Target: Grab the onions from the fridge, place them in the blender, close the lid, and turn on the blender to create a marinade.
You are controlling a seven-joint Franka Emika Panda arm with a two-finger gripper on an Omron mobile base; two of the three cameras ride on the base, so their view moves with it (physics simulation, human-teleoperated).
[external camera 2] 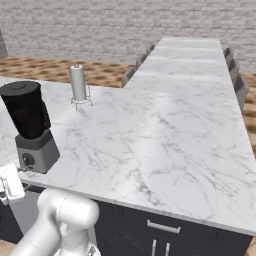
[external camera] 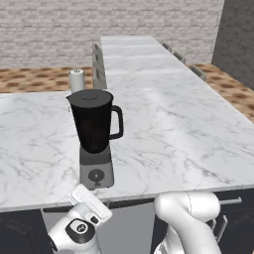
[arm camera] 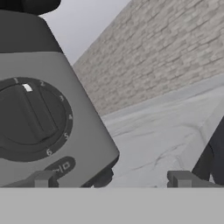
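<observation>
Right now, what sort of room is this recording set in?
Most likely a simulated kitchen: a long marble counter over dark cabinets, a blender with its lid on, and a pale brick back wall.

White marble worktop (external camera: 168,124), L-shaped, one long arm running off toward the brick wall. The blender (external camera: 95,136) stands near the front edge, lid (external camera: 90,95) on the jar. A small white cylinder on a stand (external camera 2: 78,85) sits further back, well apart.
</observation>
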